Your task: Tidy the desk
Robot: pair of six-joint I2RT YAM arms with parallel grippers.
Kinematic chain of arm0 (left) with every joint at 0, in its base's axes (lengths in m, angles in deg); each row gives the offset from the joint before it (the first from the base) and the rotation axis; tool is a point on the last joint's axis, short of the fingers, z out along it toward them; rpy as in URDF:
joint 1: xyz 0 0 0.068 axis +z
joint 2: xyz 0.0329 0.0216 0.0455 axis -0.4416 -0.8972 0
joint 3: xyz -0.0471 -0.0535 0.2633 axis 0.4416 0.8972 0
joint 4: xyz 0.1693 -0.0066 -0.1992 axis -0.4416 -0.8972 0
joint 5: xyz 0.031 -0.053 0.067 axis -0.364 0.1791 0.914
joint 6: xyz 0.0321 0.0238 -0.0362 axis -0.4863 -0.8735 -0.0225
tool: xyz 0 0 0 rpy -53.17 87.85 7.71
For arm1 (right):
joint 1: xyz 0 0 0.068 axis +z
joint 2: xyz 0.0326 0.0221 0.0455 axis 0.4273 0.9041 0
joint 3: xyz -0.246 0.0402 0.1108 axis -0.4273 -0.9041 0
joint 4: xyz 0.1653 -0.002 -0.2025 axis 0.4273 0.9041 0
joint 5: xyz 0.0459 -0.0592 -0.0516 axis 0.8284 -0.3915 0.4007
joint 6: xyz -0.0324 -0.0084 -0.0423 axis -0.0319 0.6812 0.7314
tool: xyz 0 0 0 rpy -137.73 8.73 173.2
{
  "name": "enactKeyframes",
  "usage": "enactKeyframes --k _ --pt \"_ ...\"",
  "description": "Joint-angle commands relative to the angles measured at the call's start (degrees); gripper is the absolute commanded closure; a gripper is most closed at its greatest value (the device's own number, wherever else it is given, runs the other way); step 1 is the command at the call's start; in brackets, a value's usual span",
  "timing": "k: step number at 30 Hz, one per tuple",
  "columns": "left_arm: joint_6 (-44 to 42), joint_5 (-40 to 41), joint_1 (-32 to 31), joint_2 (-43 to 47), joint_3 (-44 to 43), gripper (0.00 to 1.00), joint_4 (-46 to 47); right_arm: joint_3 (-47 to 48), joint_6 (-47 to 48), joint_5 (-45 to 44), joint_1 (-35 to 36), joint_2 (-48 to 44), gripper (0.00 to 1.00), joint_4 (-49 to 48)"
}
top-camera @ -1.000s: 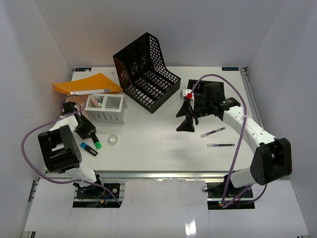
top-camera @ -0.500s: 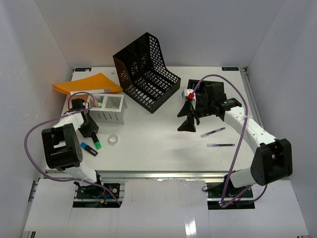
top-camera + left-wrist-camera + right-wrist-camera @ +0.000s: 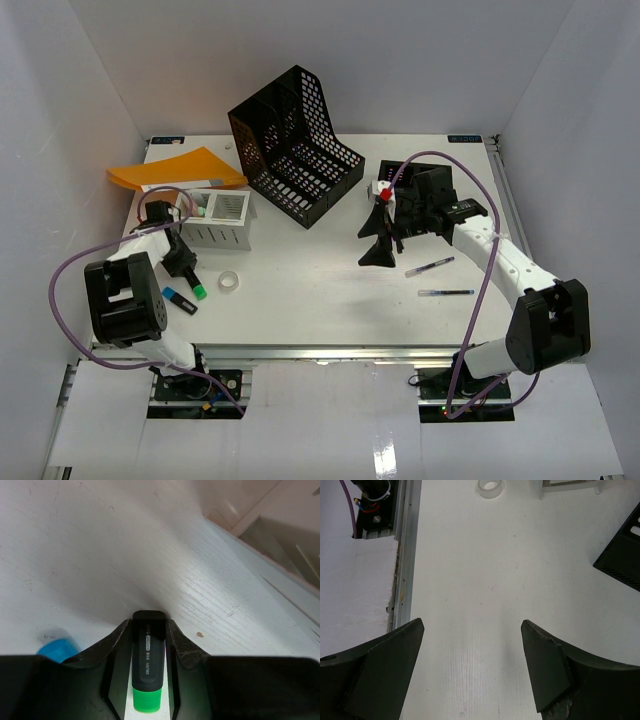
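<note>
Judging by its build, the desk (image 3: pixel 320 300), which fills the enclosure floor with its rail by the arm bases, is rigid, heavy and stays put. The green highlighter (image 3: pixel 148 655) near its front-left corner is light, stiff and smooth, best taken across the barrel. The left gripper (image 3: pixel 149 622) pinches that barrel, having narrowed onto it within the last second, while the right gripper (image 3: pixel 472 625) remains spread wide and empty right of centre.

Desk (image 3: pixel 310 305): blk file rack (image 3: pixel 295 145), orange folder (image 3: pixel 175 168), tape roll (image 3: pixel 229 282), pens (image 3: pixel 446 293), grn highlighter (image 3: pixel 147 660).
</note>
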Motion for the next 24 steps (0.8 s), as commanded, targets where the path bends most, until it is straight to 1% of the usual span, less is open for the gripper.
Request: enactKeyframes --k 1,3,5,8,9,11,15,17,19,20,24 --pt "1.28 -2.92 -0.24 0.41 3.18 0.83 0.16 -0.35 0.62 1.08 -0.21 -1.71 0.15 -0.93" --pt "1.88 -3.33 -0.24 2.70 3.32 0.89 0.16 -0.42 0.69 1.07 -0.34 -1.58 0.15 -1.00" --pt "2.40 -4.00 -0.24 6.83 3.63 0.92 0.04 -0.68 0.75 0.97 -0.29 -1.47 0.15 -1.10" --pt "3.50 -7.93 -0.24 14.70 4.61 0.95 0.96 -1.49 1.33 0.90 -0.28 -1.56 0.15 -1.11" --pt "3.85 -8.47 -0.24 19.79 5.38 0.97 1.22 -1.67 1.50 0.81 -0.36 -1.56 0.15 -1.19" --pt "4.87 -10.19 -0.24 25.32 6.40 0.99 2.31 -1.99 1.76 0.68 -0.55 -1.43 0.15 -1.32" --pt "7.61 -14.53 -0.24 34.77 8.53 1.00 3.95 -2.44 2.35 0.30 -0.96 -0.63 0.15 -1.37" --pt "8.38 -17.44 -0.24 38.79 9.50 1.00 6.24 -2.73 2.51 0.15 -1.18 -0.13 0.15 -1.44" --pt "8.80 -20.90 -0.33 40.90 10.08 1.00 9.39 -2.90 2.69 0.11 -1.35 0.42 0.15 -1.46" --pt "9.13 -23.80 -0.35 41.40 10.18 1.00 12.58 -2.92 2.84 0.11 -1.42 0.62 0.15 -1.46" --pt "8.65 -29.96 -0.66 41.08 9.08 1.00 21.66 -3.15 3.15 -0.05 -1.50 1.57 0.15 -1.38"
